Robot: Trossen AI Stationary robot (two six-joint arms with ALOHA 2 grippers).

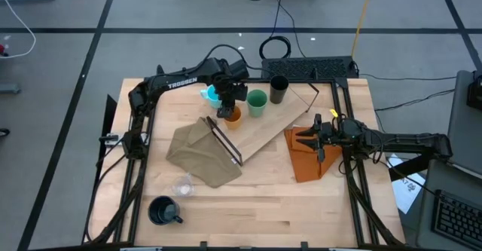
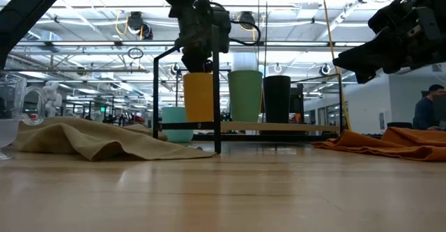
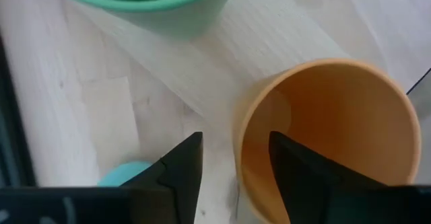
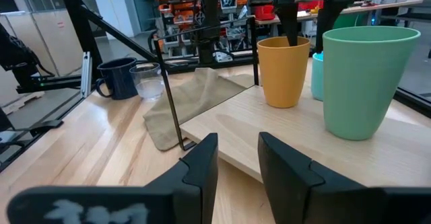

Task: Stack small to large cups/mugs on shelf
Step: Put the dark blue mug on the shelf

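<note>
Left wrist view: left gripper (image 3: 232,160) straddles orange cup's (image 3: 337,136) rim on shelf (image 3: 101,89), fingers parted, releasing. Next: lift clear, fetch clear cup (image 1: 182,185).

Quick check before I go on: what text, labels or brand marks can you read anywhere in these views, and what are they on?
"TROSSEN": white letters on the left arm, high view.
White marking on the right arm's wrist housing, right wrist view: too blurred to read.
White marking on the left arm's wrist housing, left wrist view: cut off, unreadable.
Nothing readable on the cups or shelf.
</note>
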